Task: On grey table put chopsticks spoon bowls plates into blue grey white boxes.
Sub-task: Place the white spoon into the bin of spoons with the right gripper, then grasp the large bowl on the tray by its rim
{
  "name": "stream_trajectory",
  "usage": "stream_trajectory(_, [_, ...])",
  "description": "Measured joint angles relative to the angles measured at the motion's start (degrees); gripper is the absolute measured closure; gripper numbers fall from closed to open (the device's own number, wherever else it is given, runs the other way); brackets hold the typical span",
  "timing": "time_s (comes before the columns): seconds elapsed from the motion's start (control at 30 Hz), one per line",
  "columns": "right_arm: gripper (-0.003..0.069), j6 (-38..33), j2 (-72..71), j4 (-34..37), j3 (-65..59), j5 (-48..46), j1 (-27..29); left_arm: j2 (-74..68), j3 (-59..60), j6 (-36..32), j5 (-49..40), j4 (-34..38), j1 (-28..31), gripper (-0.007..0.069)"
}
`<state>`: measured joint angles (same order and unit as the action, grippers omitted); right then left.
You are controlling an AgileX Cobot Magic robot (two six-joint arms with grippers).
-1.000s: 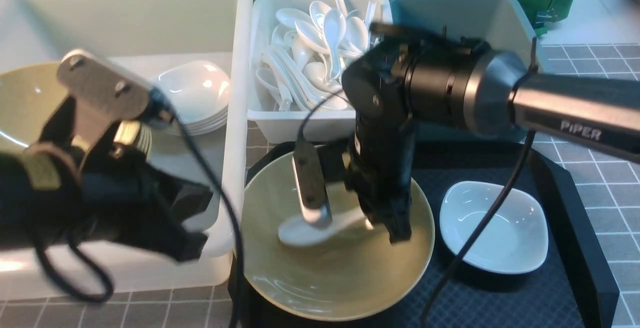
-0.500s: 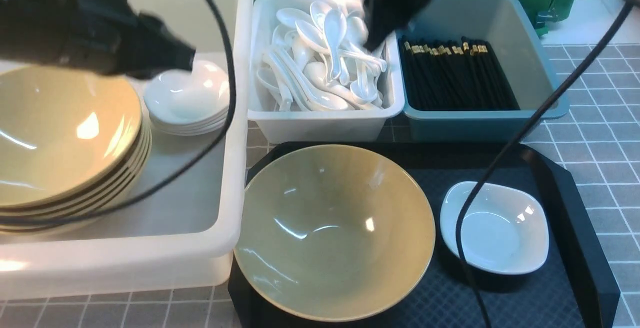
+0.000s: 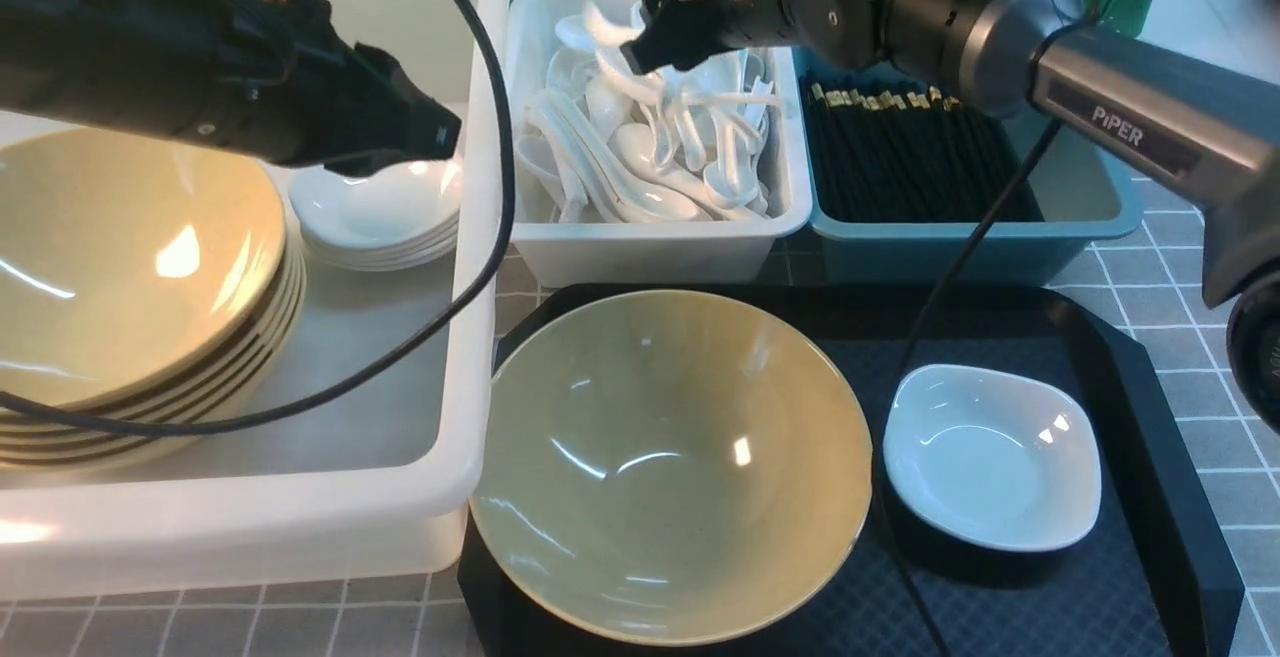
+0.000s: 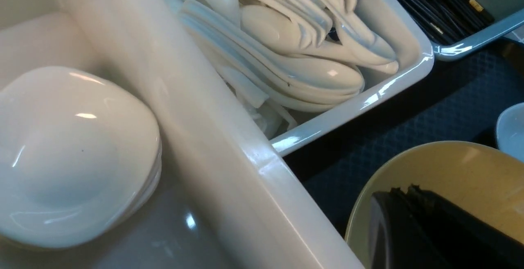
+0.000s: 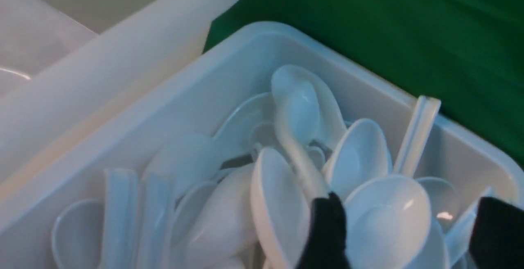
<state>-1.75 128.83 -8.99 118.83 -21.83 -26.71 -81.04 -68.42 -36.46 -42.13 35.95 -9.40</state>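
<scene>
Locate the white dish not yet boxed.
Front view, right side: the white dish sits on the black tray, right of the yellow bowl, with the blue box behind it.

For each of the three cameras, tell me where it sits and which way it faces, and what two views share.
Front view: between the arms, facing forward and down over black tray, yellow bowl and teal bin; left arm and right arm show.
Left wrist view: on the left arm above the white tub, facing its stacked plates and the spoon bin; left end effector shows.
Right wrist view: on the right arm, looking down into the spoon bin; right end effector, fingertips apart, shows.
Shared: both wrist views see the spoons.
</scene>
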Motion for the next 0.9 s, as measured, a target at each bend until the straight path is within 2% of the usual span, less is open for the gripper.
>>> stream_trajectory(0.13, [0.0054, 0.40, -0.89, -0.06, 4.42, -10.06, 0.37, -0.55, -0.34, 0.00, -0.96, -0.32, 0.00, 0.0634])
stream_trajectory(0.17, [0.0050, 0.18, -1.22, -0.06, 5.05, -11.68, 0.37, -0.55, -0.58, 0.00, -1.44, -0.46, 0.00, 0.0633])
stream_trajectory(0.23, [0.0055, -2.40, -3.40, -0.01, 9.55, -24.17, 0.37, -1.22, -3.63, 0.18, -5.48, -1.69, -0.17, 0.0614])
stream_trajectory(0.33, [0.0103, -6.10, -6.38, 0.44, 13.91, -37.18, 0.14, -2.68, -8.44, 1.12, -10.57, -4.61, -1.73, 0.0561])
stream_trajectory(0.4, [0.0174, -9.05, -9.48, 1.80, 15.63, -46.21, -0.24, -5.23, -13.48, 1.92, -13.44, -8.25, -5.41, 0.0487])
stream_trajectory(0.43, [0.0179, -9.18, -10.11, 1.93, 15.55, -46.63, -0.25, -5.47, -13.83, 2.04, -13.60, -8.83, -5.76, 0.0480])
stream_trajectory(0.47, [0.0230, -10.09, -12.71, 3.22, 14.39, -48.63, -0.67, -7.17, -15.99, 2.22, -14.28, -11.01, -8.49, 0.0426])
stream_trajectory(0.53, [0.0263, -10.33, -14.67, 3.63, 12.81, -49.23, -0.89, -8.47, -17.22, 2.37, -14.49, -12.48, -10.57, 0.0385])
stream_trajectory(0.6, [0.0351, -10.87, -20.91, 4.84, 5.69, -49.74, -1.51, -12.12, -19.43, 3.86, -14.84, -16.60, -15.54, 0.0276])
stream_trajectory(0.67, [0.0410, -11.23, -26.18, 5.20, -0.42, -49.86, -1.85, -14.99, -20.25, 6.87, -15.36, -19.99, -18.62, 0.0199])
stream_trajectory(0.7, [0.0416, -11.24, -26.80, 5.26, -1.15, -49.86, -1.90, -15.56, -20.31, 7.23, -15.53, -20.37, -19.11, 0.0185])
stream_trajectory(0.73, [0.0464, -11.40, -32.56, 5.48, -7.75, -50.05, -1.97, -17.73, -20.58, 10.45, -15.83, -23.81, -20.64, 0.0137])
stream_trajectory(0.9, [0.0533, -11.18, -46.74, 5.48, -22.72, -50.50, -1.97, -23.31, -20.58, 15.82, -15.23, -31.19, -21.70, 0.0076])
